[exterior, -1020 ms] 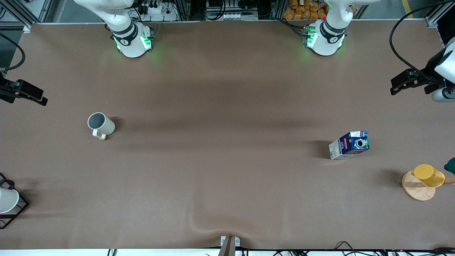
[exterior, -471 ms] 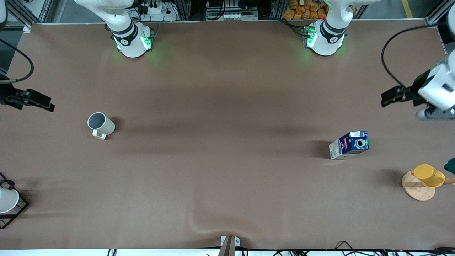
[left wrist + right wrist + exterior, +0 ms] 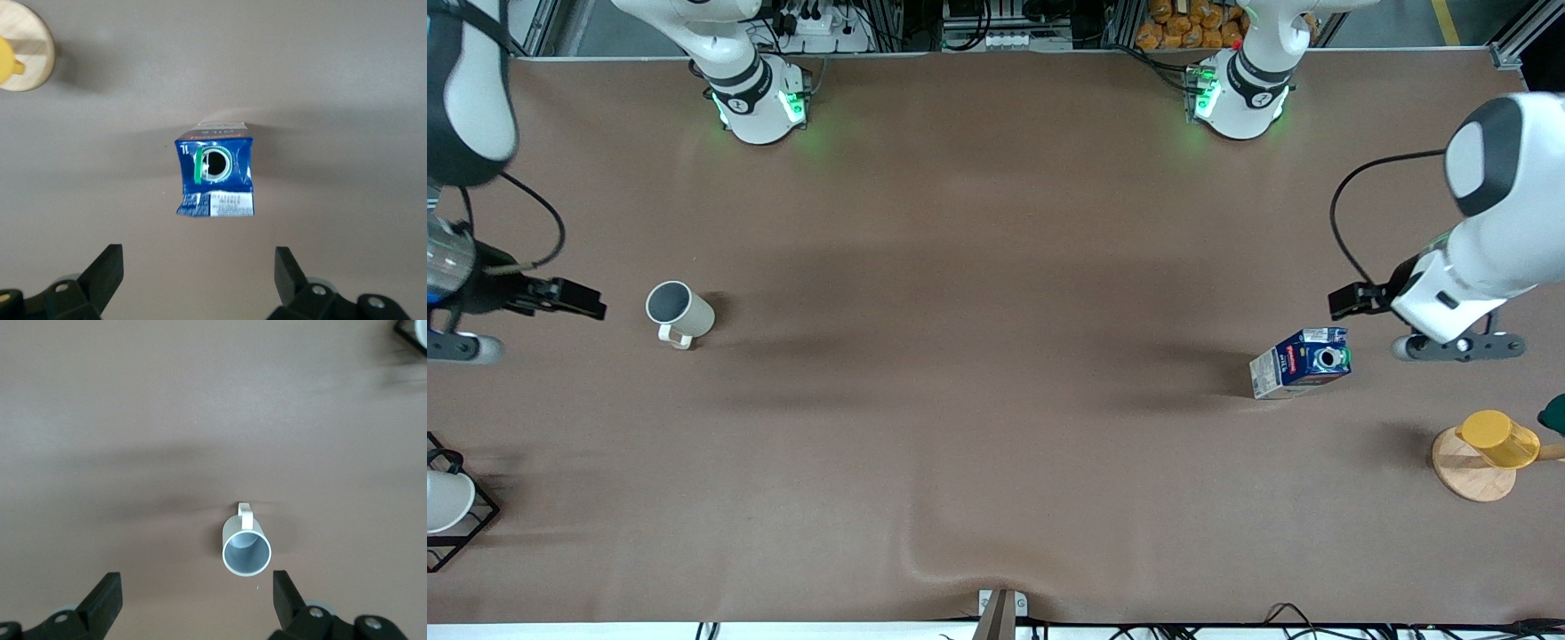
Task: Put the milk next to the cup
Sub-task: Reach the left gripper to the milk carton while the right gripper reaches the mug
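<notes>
Left wrist view, milk [image 3: 215, 178] below open left hand [image 3: 199, 277]

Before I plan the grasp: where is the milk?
The milk stands on the table toward the left arm's end, farther from the front camera than the yellow cup, with the open left gripper hovering beside it.

The left arm's pincer [image 3: 195, 280] hangs in the air over the plain brown tabletop [image 3: 347, 100], its two black fingers [image 3: 107, 270] spread wide with bare surface showing between them. Out ahead of the fingertips, roughly centred on the gap and clear of both, stands the small dark blue milk carton [image 3: 215, 175], seen from above: a round green-rimmed cap on top and a white printed panel on the side facing the pincer. Well apart from the pincer, off past one finger, a yellow cup [image 3: 8, 52] sits on a round pale wooden stand [image 3: 30, 41], partly cut off.
</notes>
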